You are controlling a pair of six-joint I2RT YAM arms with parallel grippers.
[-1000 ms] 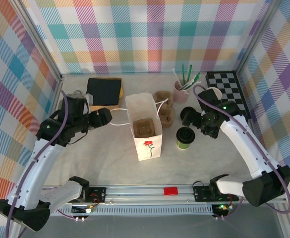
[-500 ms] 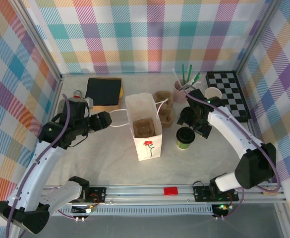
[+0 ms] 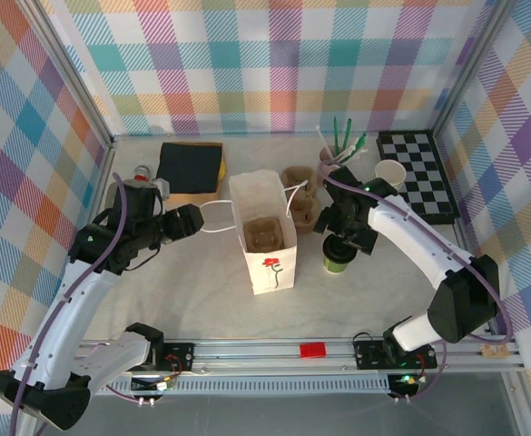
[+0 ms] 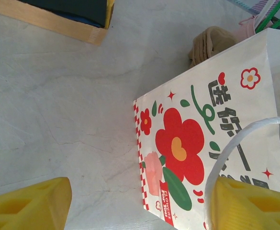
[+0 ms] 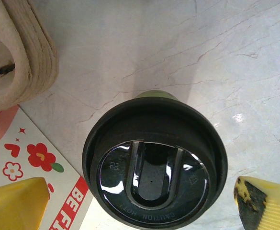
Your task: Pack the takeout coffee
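The takeout coffee (image 5: 154, 163), a green cup under a black lid, stands on the table just right of the white paper bag (image 3: 263, 238). My right gripper (image 3: 342, 232) hangs straight over the takeout coffee (image 3: 339, 262), open, one yellow finger on each side of the lid and clear of it. The right gripper (image 5: 142, 203) holds nothing. My left gripper (image 3: 195, 219) is open beside the bag's left face (image 4: 202, 143). The bag's white handle (image 4: 235, 139) curves around the left gripper's right finger (image 4: 250, 206). The left gripper (image 4: 140, 196) points at the bag's corner.
A pulp cup carrier (image 3: 263, 234) sits inside the bag, and more carriers (image 3: 301, 195) lie behind it. A pink cup of green utensils (image 3: 330, 162), a white cup (image 3: 390, 171) and a checkered board (image 3: 419, 168) stand at the back right. A black pad on wood (image 3: 192, 166) lies at the back left.
My right gripper has swung left and forward, from beside the coffee to directly over its lid. The left gripper has barely shifted by the bag's handle.
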